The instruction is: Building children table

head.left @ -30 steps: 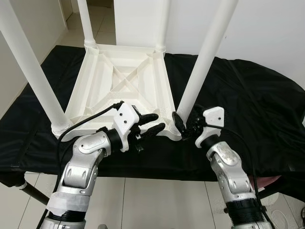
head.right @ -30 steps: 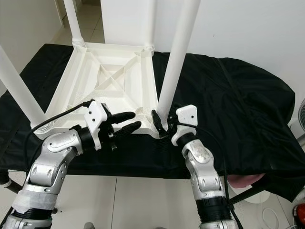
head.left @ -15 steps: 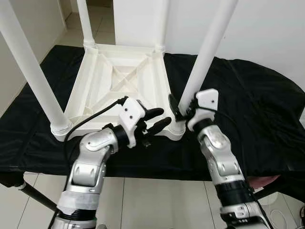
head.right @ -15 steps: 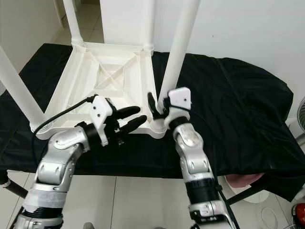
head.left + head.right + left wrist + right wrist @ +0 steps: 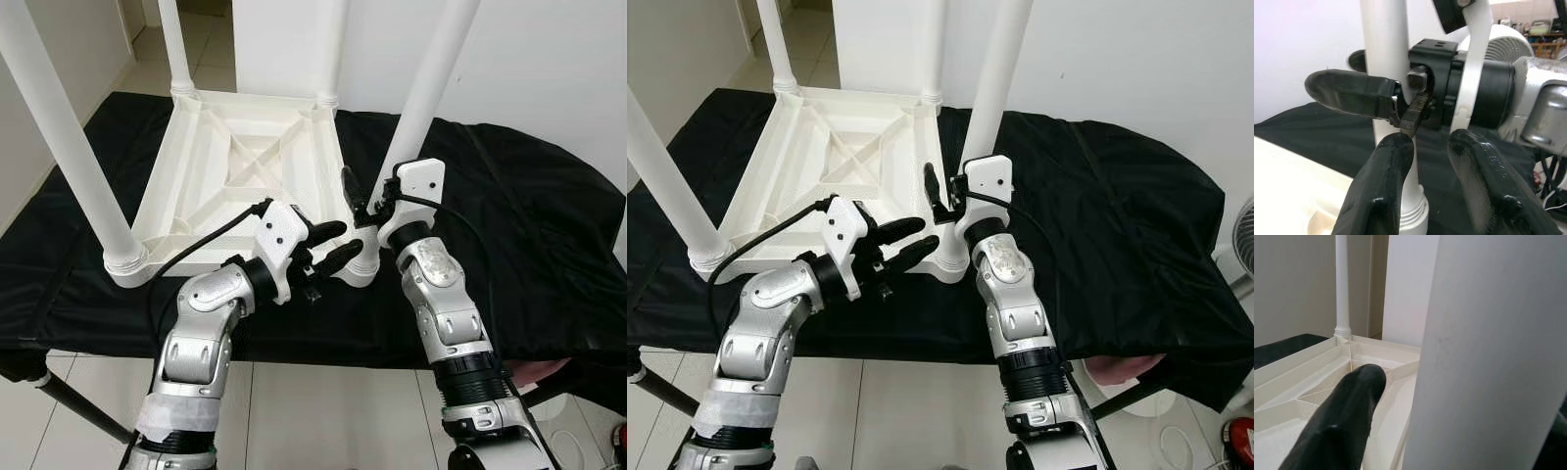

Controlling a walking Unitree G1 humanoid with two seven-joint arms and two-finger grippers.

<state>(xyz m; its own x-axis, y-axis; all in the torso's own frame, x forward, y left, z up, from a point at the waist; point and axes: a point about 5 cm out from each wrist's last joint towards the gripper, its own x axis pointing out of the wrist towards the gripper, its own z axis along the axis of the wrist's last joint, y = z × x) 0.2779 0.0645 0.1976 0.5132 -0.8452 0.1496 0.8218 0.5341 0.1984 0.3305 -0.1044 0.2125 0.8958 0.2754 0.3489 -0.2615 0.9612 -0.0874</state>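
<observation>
At the far left of the frame a smooth, round white plastic leg (image 5: 61,137) rises steeply from a ribbed collar at the near left corner of the children table (image 5: 245,166), which lies upside down on a desk draped in matte black cloth (image 5: 529,215). The table's underside is a square white moulded tray with raised walls and crossing diagonal ribs. Lower centre, the left tool (image 5: 333,245), two thick glossy black fingers on a white bracket, is spread apart with nothing between them, just beside the table's near right corner. Right of it, the near right leg (image 5: 423,93), a plain white tube, climbs to the upper right. The right tool (image 5: 945,201) reaches around this leg well above its base; one rounded black finger (image 5: 1337,426) lies beside the tube, and whether it presses the leg I cannot tell.
</observation>
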